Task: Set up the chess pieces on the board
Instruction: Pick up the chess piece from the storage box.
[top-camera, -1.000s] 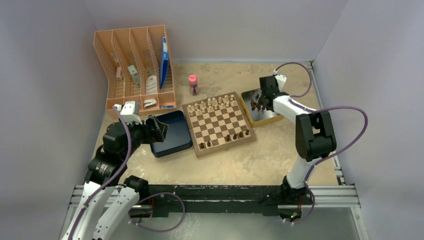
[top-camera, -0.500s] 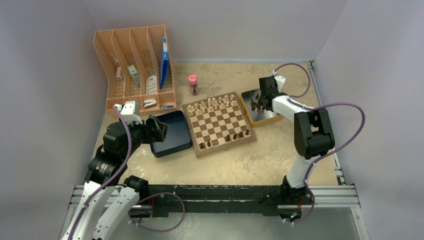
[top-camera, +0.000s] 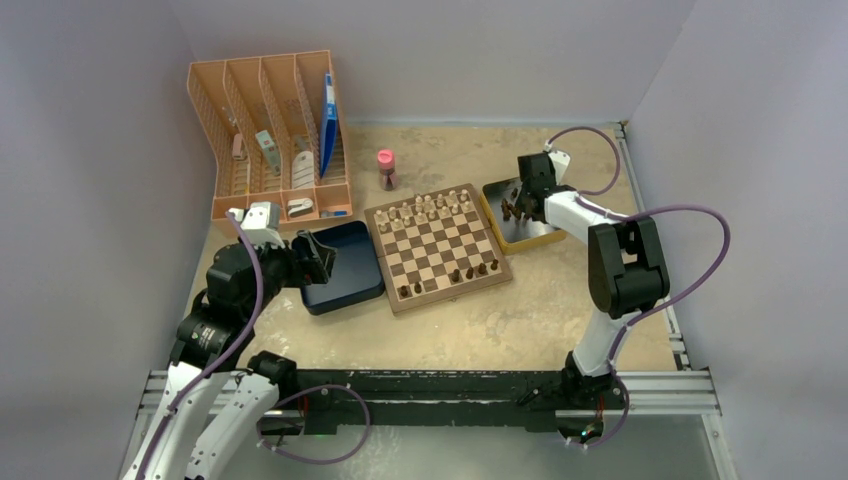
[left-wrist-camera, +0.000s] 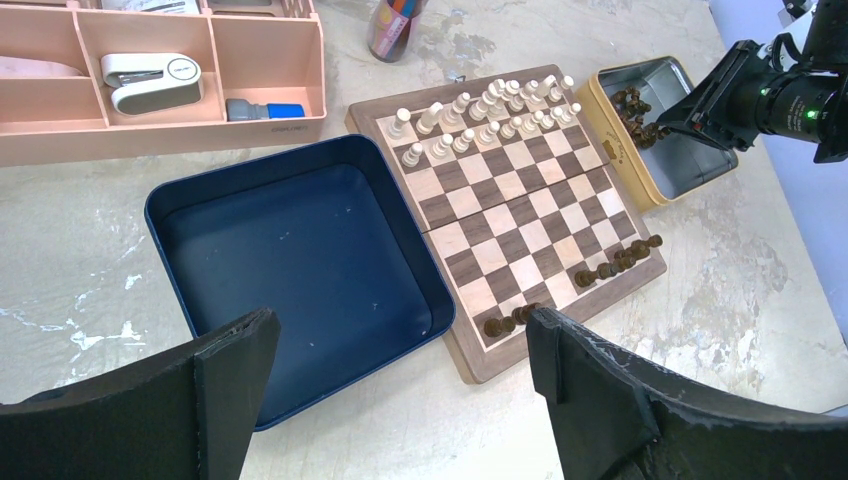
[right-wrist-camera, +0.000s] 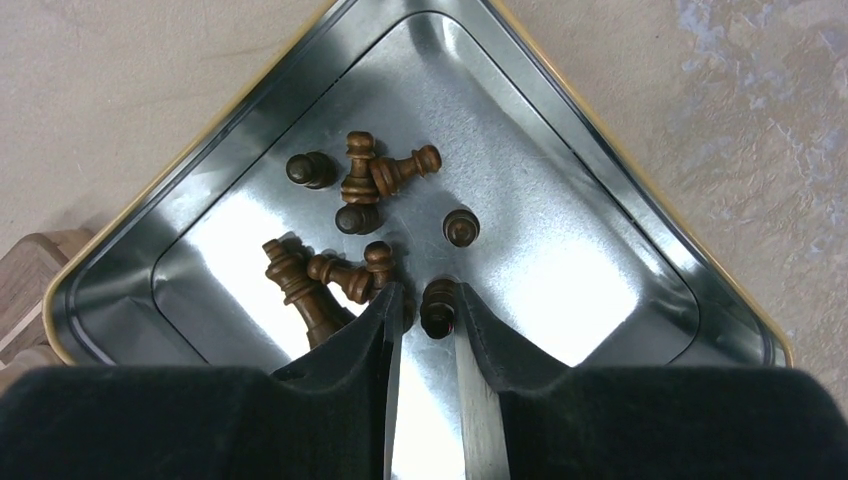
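The board (top-camera: 437, 247) lies mid-table. Several dark chess pieces (top-camera: 474, 270) stand in its near row, and cream pieces (top-camera: 430, 208) fill the far rows. More dark chess pieces (right-wrist-camera: 350, 185) lie loose in a yellow-rimmed metal tin (right-wrist-camera: 600, 290) to the board's right. My right gripper (right-wrist-camera: 427, 292) reaches down into that tin, closing on a dark pawn (right-wrist-camera: 438, 306) that sits between its fingertips. My left gripper (left-wrist-camera: 400, 322) hovers open above the near edge of a dark blue box (left-wrist-camera: 300, 250), holding nothing.
A peach desk organizer (top-camera: 270, 130) with small items stands at the back left. A pink bottle (top-camera: 386, 170) stands behind the board. The blue box (top-camera: 345, 285) touches the board's left side. Walls enclose the table on the left, back and right.
The right gripper's jaws have narrowed around the pawn in the tin, and its arm has shifted slightly left. The left arm has not moved.
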